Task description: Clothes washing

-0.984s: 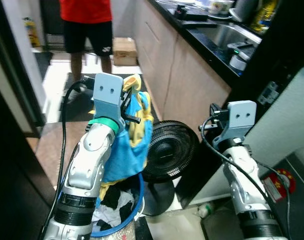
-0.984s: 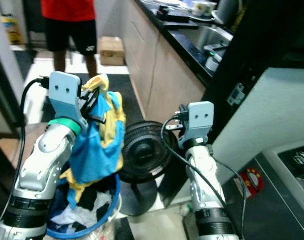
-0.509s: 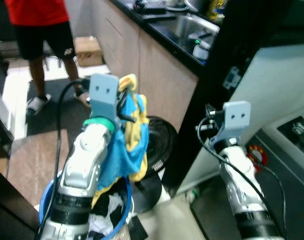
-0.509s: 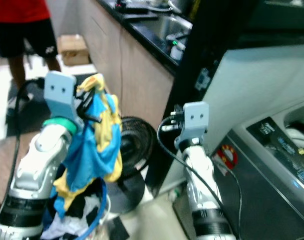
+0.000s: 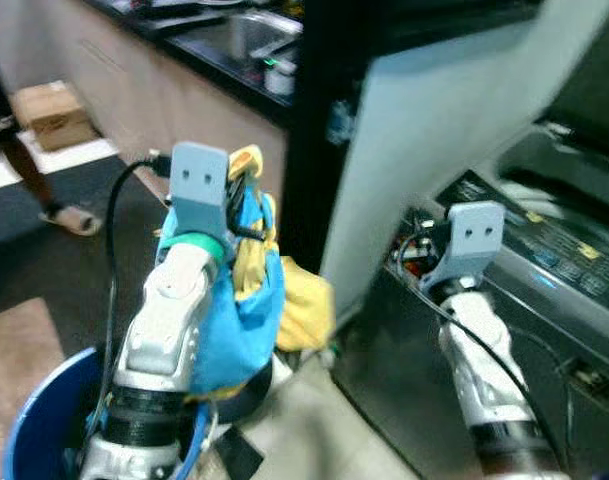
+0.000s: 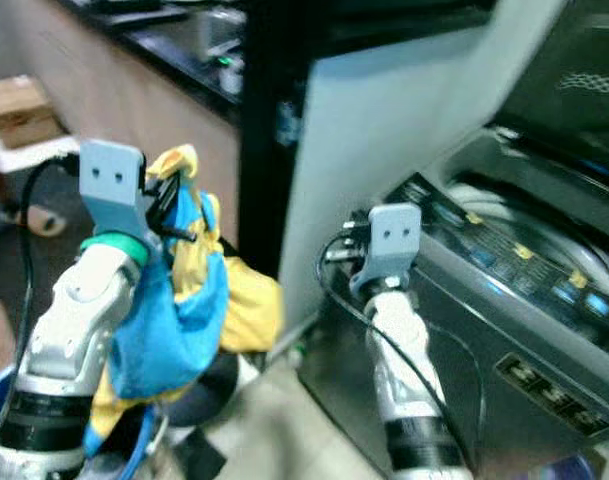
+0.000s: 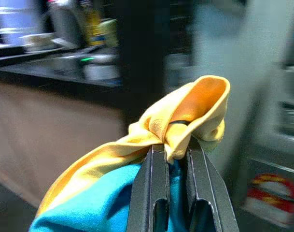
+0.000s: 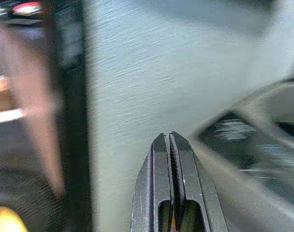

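My left gripper (image 7: 176, 145) is shut on a blue and yellow garment (image 5: 252, 310), held up at chest height; the cloth hangs down beside my left forearm. In the left wrist view the yellow fabric (image 7: 197, 108) bunches out between the black fingers (image 7: 147, 193). My right gripper (image 8: 170, 145) is shut with nothing in it, raised beside the front corner of the top-loading washing machine (image 5: 544, 260). The machine stands to my right with its lid up and its dark control panel (image 6: 504, 250) facing me.
A blue laundry basket (image 5: 34, 420) is at my lower left, under the left arm. A tall pale cabinet side (image 5: 424, 130) stands between the washer and a dark kitchen counter with a sink (image 5: 224, 40). A person's sandalled foot (image 5: 69, 215) is on the floor far left.
The camera has swung right: the washer now fills the right side, the fan and person have slid out left. The garment stays in my left gripper and swings out.
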Tool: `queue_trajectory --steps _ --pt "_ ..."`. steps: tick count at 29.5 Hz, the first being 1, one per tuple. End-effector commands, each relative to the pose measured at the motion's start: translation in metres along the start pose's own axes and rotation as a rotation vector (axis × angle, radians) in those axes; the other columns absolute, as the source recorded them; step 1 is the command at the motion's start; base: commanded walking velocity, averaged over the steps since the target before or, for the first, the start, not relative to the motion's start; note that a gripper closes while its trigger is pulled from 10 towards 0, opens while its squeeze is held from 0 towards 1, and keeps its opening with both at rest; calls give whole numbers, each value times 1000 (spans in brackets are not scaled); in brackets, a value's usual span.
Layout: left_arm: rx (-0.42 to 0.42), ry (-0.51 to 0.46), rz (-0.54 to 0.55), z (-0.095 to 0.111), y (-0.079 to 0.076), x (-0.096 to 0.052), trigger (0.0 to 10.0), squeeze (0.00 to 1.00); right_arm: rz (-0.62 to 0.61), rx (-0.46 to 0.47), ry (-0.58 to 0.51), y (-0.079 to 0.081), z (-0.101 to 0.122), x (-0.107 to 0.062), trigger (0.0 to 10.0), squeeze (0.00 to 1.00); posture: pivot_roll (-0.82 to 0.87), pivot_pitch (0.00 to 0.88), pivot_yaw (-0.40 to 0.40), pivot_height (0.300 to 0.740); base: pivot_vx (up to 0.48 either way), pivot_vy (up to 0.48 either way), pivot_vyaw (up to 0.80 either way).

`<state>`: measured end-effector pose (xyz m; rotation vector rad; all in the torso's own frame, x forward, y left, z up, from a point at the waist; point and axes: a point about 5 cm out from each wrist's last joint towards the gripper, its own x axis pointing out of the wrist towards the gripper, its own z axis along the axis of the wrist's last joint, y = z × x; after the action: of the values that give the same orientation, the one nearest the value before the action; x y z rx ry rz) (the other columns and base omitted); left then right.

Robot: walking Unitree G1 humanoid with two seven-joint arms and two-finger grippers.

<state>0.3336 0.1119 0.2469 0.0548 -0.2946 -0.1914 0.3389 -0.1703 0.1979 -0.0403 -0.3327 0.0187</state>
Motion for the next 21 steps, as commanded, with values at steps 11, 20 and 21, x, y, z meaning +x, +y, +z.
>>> queue_trajectory --steps 11,20,21 --pt "5 -29 -2 5 0 0 10000 0 -50 33 -17 -6 5 3 10000 0 76 0 -22 740 0 0 -800" --pt "-25 -54 9 10 1 1 10000 0 -84 50 -17 -10 6 4 10000 0 77 0 -23 740 0 0 -800" --pt "-27 -58 11 11 2 1 10000 0 -92 56 -17 -11 6 4 10000 0 77 0 -22 740 0 0 -800"
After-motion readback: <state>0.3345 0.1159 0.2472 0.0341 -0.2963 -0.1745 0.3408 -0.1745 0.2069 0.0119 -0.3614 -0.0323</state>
